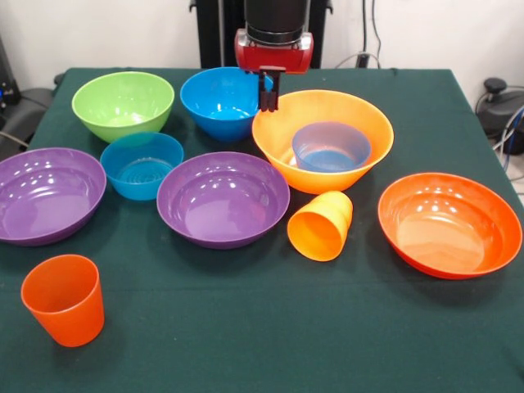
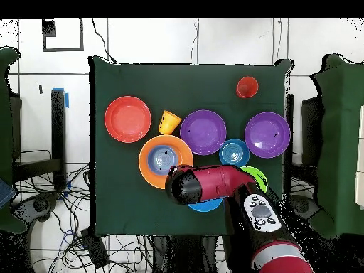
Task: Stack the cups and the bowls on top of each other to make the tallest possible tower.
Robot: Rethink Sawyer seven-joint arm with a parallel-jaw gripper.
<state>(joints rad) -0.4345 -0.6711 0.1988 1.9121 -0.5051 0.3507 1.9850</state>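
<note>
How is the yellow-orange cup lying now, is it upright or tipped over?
Tipped over. The yellow-orange cup lies on its side on the table, its open mouth facing the front camera, in front of the big yellow-orange bowl.

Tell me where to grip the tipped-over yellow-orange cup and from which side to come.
Grip the yellow-orange cup across its tapered wall, probably coming down from above with the jaws spanning its width. It lies on its side on the green table, mouth toward the camera in the front view, so its rim gives no hold from above. The big yellow-orange bowl sits close behind it, so stay clear there.
</note>
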